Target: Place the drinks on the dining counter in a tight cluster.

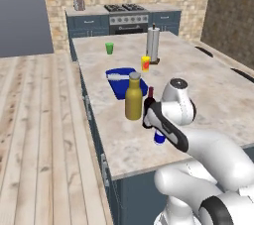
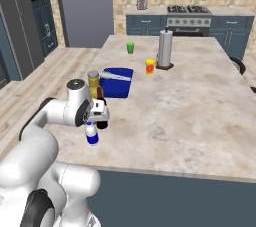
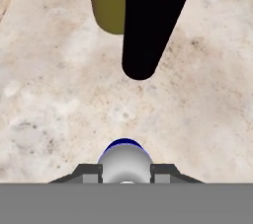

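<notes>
My gripper (image 3: pixel 126 172) is shut on the white cap of the small clear blue-labelled bottle (image 3: pixel 124 161), which hangs upright low over the dining counter (image 1: pixel 213 95). I cannot tell whether its base touches the top. That small bottle (image 1: pixel 159 138) (image 2: pixel 92 136) is near the front left edge, under my gripper (image 1: pixel 157 129) (image 2: pixel 93 123). Just beyond it stand the tall mustard-yellow bottle (image 1: pixel 133 101) (image 2: pixel 93 82) (image 3: pixel 109 1) and the dark wine bottle (image 1: pixel 149 98) (image 2: pixel 99 93) (image 3: pixel 150 20), close side by side.
A blue tub (image 1: pixel 121 81) (image 2: pixel 118 82) sits right behind the bottles. Farther back are a small yellow cup (image 1: pixel 145 63), a green cup (image 1: pixel 109 48) and a tall grey paper-towel stand (image 1: pixel 153 44). The counter's front edge (image 2: pixel 165 175) runs close below the small bottle.
</notes>
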Tool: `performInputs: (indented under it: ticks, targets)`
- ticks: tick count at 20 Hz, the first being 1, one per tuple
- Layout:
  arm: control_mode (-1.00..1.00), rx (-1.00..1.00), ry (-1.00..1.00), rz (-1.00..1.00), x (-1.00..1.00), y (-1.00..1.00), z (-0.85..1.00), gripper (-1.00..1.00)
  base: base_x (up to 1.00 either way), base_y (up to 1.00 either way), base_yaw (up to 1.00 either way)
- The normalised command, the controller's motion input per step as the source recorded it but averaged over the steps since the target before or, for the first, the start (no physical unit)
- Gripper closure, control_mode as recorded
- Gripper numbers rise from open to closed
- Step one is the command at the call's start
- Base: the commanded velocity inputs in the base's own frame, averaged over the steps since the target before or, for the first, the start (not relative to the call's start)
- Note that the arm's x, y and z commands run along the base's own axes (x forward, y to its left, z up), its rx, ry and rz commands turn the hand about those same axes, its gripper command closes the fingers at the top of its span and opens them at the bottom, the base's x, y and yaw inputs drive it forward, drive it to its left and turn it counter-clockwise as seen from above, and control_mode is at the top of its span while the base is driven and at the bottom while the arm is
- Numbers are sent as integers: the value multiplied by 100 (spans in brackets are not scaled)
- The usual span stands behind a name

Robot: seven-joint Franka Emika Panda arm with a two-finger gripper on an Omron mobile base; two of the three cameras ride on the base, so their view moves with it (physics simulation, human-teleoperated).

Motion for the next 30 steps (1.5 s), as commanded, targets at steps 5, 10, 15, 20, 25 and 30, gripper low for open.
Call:
performInputs:
  ticks: [5,10,15,20,25,30]
  targets:
    - [-100,0,0,0,12,0,-6,100,0,0,0]
    - [-100,0,0,0,17,0,-6,100,0,0,0]
    - [-100,0,0,0,15,0,-1,100,0,0,0]
    - [-100,0,-2,0,10,0,-13,100,0,0,0]
    - [-100,0,0,0,2,0,-22,100,0,0,0]
    - [-100,0,-2,0,4,0,-17,100,0,0,0]
